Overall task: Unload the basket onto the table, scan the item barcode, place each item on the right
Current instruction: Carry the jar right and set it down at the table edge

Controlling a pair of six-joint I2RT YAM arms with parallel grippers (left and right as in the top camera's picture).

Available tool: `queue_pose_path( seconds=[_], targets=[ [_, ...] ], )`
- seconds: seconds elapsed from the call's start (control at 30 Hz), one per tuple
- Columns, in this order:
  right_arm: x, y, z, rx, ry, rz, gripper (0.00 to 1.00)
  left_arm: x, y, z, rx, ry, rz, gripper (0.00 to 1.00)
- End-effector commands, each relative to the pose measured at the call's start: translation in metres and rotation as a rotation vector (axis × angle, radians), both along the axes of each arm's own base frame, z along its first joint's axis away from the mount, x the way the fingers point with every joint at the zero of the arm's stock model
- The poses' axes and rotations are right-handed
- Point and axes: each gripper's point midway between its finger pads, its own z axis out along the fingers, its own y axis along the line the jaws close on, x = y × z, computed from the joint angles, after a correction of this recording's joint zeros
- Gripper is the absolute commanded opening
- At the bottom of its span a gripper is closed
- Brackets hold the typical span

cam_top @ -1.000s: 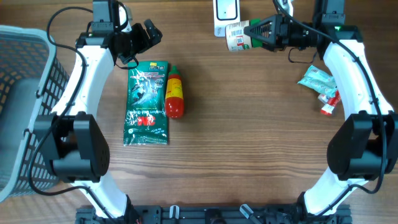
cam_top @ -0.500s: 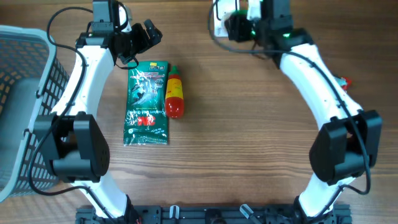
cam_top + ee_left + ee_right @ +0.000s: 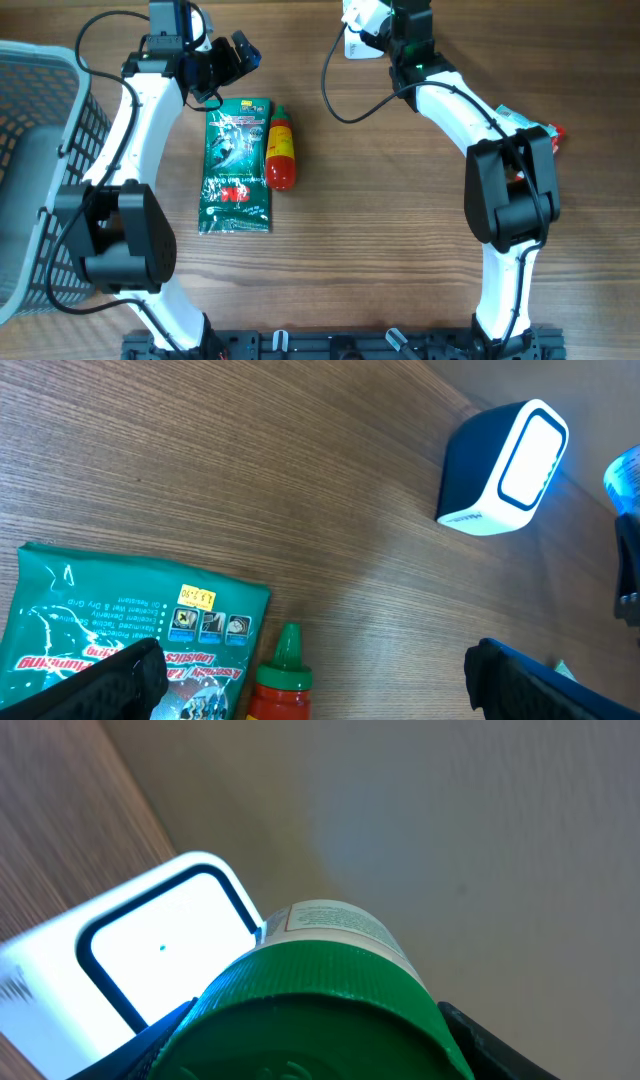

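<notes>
Green cap (image 3: pixel 315 1010) first: your right gripper (image 3: pixel 318 1042) is pinching the jar (image 3: pixel 330 925) by it, one finger on each side. A second ago that arm was off to the side with the jar lying crosswise. Now it's swung right over, so the jar sits straight ahead of the fingers, just in front of the scanner (image 3: pixel 150 965). The scanner's lit window is right beyond the jar from the wrist camera. I'd say you're in the actual scanning step now, not carrying any more. What I can't tell is whether the barcode faces the window. All I can see is a strip of white label past the cap, so you may need to roll the wrist a bit if nothing registers. Nothing seems to sit between the jar and the window, though they're very close and a bump looks possible. The cable (image 3: pixel 335 95) loops down beside that arm but clear of the fingers. Your left gripper (image 3: pixel 228 66) hasn't budged. It's spread wide and holding nothing, with the top edge of the packet (image 3: pixel 237 165) and the tip of the sauce bottle (image 3: pixel 280 155) just beneath it. The basket (image 3: pixel 40 120) is just to the left of that arm, and a couple of small wrappers (image 3: pixel 553 131) peek out from under your right arm's elbow, far back from the fingers.
</notes>
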Motion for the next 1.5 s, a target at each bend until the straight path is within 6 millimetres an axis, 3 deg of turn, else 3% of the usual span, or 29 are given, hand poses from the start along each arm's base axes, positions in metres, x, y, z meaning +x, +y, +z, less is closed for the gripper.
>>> queue_pose_path(
  seconds=[0.0, 0.23, 0.4, 0.5, 0.6, 0.67, 0.77, 0.8, 0.93, 1.0, 1.1, 1.2, 1.3, 1.47],
  targets=[
    [0.003, 0.007, -0.006, -0.173, -0.032, 0.086, 0.54, 0.001, 0.004, -0.001, 0.004, -0.002, 0.004, 1.00],
    [0.000, 0.017, -0.019, -0.161, -0.002, 0.135, 0.55, 0.001, 0.004, -0.001, 0.004, -0.002, 0.004, 1.00],
    [-0.003, 0.032, -0.013, 0.052, 0.024, 0.156, 0.56, 0.001, 0.004, -0.001, 0.004, -0.002, 0.004, 1.00],
    [-0.005, 0.036, 0.012, 0.184, 0.007, 0.156, 0.56, 0.001, 0.004, -0.001, 0.004, -0.002, 0.004, 1.00],
    [-0.023, 0.045, 0.067, 0.494, 0.054, 0.240, 0.56, 0.001, 0.004, -0.001, 0.004, -0.002, 0.004, 1.00],
    [-0.040, 0.044, 0.096, 0.733, 0.163, 0.294, 0.61, 0.001, 0.004, -0.001, 0.004, -0.002, 0.004, 1.00],
    [-0.066, 0.032, 0.106, 0.970, 0.405, 0.344, 0.52, 0.001, 0.004, -0.001, 0.004, -0.002, 0.004, 1.00],
    [-0.074, 0.025, 0.098, 1.035, 0.513, 0.325, 0.51, 0.001, 0.004, -0.001, 0.004, -0.002, 0.004, 1.00],
    [-0.100, -0.017, 0.035, 1.132, 0.849, 0.052, 0.53, 0.001, 0.004, -0.001, 0.004, -0.002, 0.004, 1.00],
    [-0.113, -0.047, 0.000, 1.116, 0.944, -0.171, 0.55, 0.001, 0.004, -0.001, 0.004, -0.002, 0.004, 1.00],
    [-0.129, -0.111, -0.047, 0.950, 0.925, -0.579, 0.56, 0.001, 0.004, -0.001, 0.004, -0.002, 0.004, 1.00],
    [-0.136, -0.186, -0.064, 0.723, 0.726, -0.963, 0.55, 0.001, 0.004, -0.001, 0.004, -0.002, 0.004, 1.00],
    [-0.136, -0.213, -0.063, 0.715, 0.609, -1.114, 0.55, 0.001, 0.004, -0.001, 0.004, -0.002, 0.004, 1.00],
    [-0.141, -0.229, -0.095, 0.855, 0.581, -1.210, 0.54, 0.001, 0.004, -0.001, 0.004, -0.002, 0.004, 1.00]
  ],
)
